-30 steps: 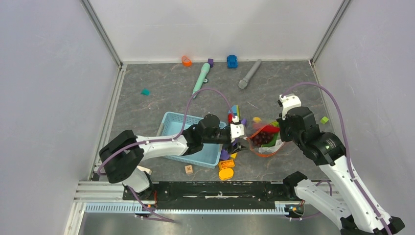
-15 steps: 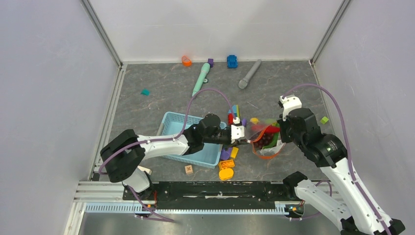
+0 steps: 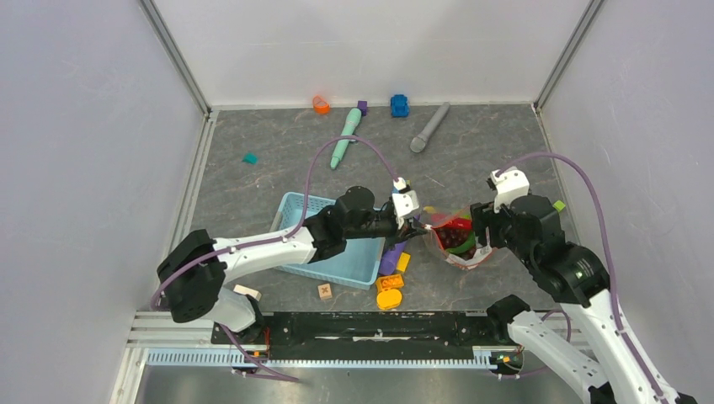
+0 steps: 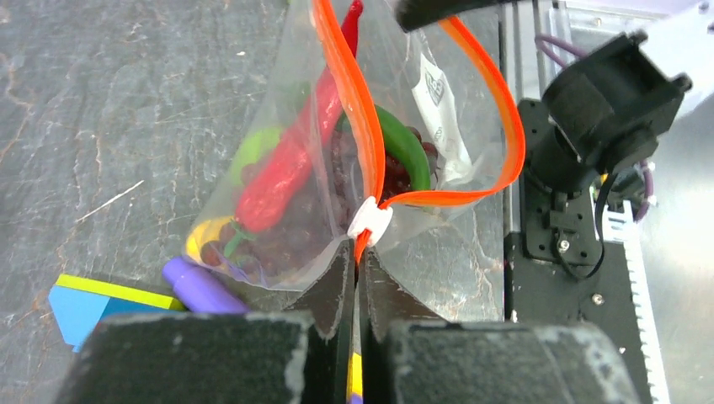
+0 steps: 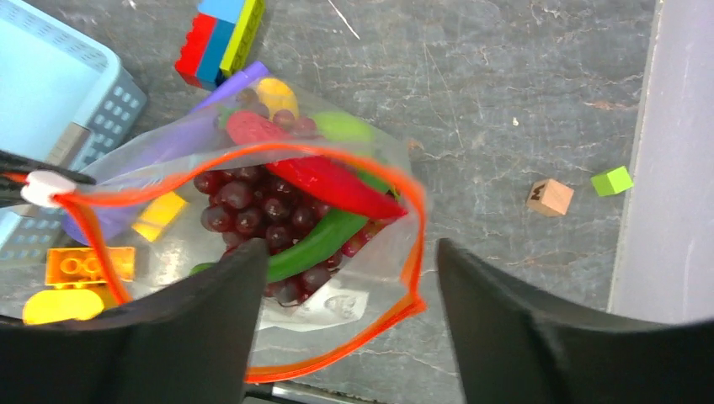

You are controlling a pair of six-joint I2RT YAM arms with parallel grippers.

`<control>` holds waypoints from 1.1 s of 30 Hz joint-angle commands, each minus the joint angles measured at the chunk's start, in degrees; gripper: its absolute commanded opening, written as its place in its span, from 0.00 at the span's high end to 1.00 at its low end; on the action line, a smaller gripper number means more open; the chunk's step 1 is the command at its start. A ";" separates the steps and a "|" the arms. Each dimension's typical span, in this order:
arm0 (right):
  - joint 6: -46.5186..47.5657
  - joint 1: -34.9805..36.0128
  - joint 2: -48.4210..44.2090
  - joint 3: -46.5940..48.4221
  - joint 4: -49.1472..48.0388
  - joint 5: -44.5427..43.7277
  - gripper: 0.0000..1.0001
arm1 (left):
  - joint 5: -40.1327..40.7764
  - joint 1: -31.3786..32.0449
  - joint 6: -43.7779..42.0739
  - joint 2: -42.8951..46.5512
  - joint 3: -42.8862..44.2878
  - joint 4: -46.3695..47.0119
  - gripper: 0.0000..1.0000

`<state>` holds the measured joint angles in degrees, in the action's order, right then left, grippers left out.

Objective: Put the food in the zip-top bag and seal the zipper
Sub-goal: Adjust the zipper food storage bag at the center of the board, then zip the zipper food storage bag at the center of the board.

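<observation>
The zip-top bag (image 3: 459,244) is gaping open just right of the blue basket (image 3: 345,268), the left gripper (image 4: 355,278) pinching its orange zipper (image 4: 446,198) beside the white slider tab (image 4: 370,220), the right gripper (image 5: 349,278) hanging wide above its mouth, holding nothing.

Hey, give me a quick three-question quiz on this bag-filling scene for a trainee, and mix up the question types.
1. True or false: the left pincer is pinching the orange strip beside the white slider.
2. The mouth of the bag is: A open, B zipped shut, C folded flat.
3. Which pincer stands open over the bag?
Key: 1 true. 2 A. 3 the right pincer.
</observation>
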<state>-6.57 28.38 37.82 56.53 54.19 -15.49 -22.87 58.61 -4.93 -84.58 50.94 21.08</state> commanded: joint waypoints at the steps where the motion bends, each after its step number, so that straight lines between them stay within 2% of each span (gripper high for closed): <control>1: 2.68 0.01 -4.16 -0.51 -3.49 2.30 0.14 | 4.21 0.77 7.18 4.15 5.72 -3.09 0.98; 2: 2.99 0.01 -5.01 -0.42 -3.96 3.60 0.08 | 4.55 1.32 6.97 4.45 6.42 -4.41 0.98; 5: 4.40 0.01 -7.96 0.61 -7.44 12.29 0.02 | 6.25 2.84 6.08 5.12 9.40 -8.47 0.98; 8: 5.98 0.00 -10.48 2.03 -12.04 20.04 0.02 | 6.01 3.57 6.55 5.28 13.43 -13.60 0.98; 14: 9.90 -0.06 -10.78 1.76 -18.19 35.87 0.02 | -0.35 3.59 5.07 6.24 15.82 -17.76 0.98; 17: 11.71 -0.05 -9.77 -0.02 -20.50 48.15 0.09 | -3.90 3.60 2.16 7.82 12.61 -15.29 0.98; 20: 12.86 -0.01 -8.86 -1.53 -22.33 56.84 0.19 | -5.72 3.61 0.98 9.67 8.89 -11.59 0.98; 28: 12.00 0.01 -1.45 -3.33 -22.05 60.90 0.45 | -6.15 3.55 1.92 11.04 8.43 -11.94 0.98; 33: 11.93 0.01 0.55 -3.99 -21.47 58.04 0.57 | -6.68 3.58 2.09 11.17 7.81 -11.64 0.98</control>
<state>5.34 28.38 37.82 52.86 33.69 42.00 -27.29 62.13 -1.78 -76.05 58.83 3.60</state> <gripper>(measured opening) 0.466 0.036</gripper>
